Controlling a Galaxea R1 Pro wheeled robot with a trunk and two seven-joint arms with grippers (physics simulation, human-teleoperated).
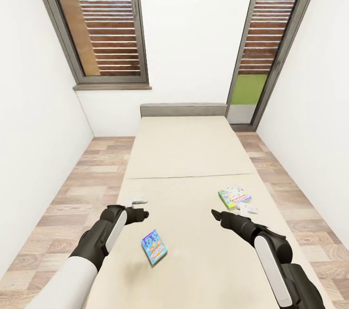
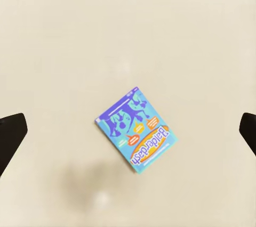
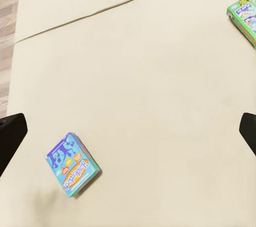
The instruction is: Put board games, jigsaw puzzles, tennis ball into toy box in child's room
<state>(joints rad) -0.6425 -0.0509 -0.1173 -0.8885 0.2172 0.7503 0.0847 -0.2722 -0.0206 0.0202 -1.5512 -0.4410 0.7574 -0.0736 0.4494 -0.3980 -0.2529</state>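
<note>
A low, wide bed with a plain beige mattress [image 1: 194, 154] and short grey headboard [image 1: 183, 109] fills the narrow white-walled room between 2 tall grey-framed windows [image 1: 104, 23]. On the mattress lie 2 flat game boxes, well apart: a green-white-red one [image 1: 234, 196] just beyond the right gripper [image 1: 216, 215], and a smaller blue one [image 2: 136, 130] lying beneath the left gripper [image 1: 143, 213]. Both grippers hover spread wide, grasping nothing.
</note>
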